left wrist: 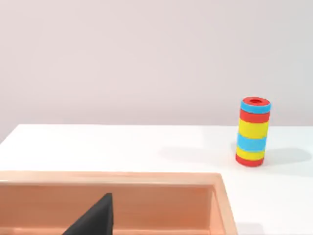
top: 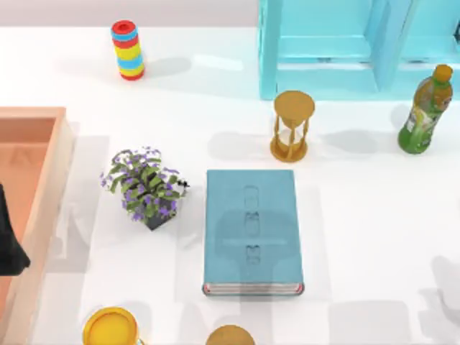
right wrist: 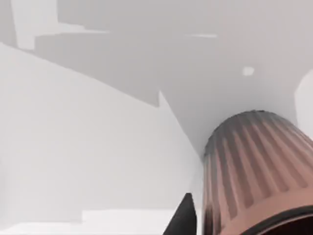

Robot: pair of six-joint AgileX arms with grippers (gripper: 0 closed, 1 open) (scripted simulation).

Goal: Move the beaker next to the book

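The teal-blue book [top: 251, 230] lies flat in the middle of the table, its white page edges toward the front. The beaker [right wrist: 254, 171], a pinkish-brown ribbed cylinder with a dark rim, looms very close in the right wrist view over white surface. A dark part of my right gripper [right wrist: 183, 218] sits right beside it; whether it holds the beaker I cannot tell. My left gripper [top: 11, 244] rests parked at the left edge over the wooden tray [top: 43, 144], and its dark tip [left wrist: 95, 218] rises above the tray's inside.
Behind the book stands a golden-brown hourglass [top: 292, 126]; a potted purple plant [top: 146, 187] is to its left. A striped ring stack [top: 127, 49] [left wrist: 253, 131], teal shelf [top: 359, 43] and green bottle [top: 425, 109] line the back. A yellow cup [top: 109, 327] and golden-brown round top [top: 230, 335] sit at the front edge.
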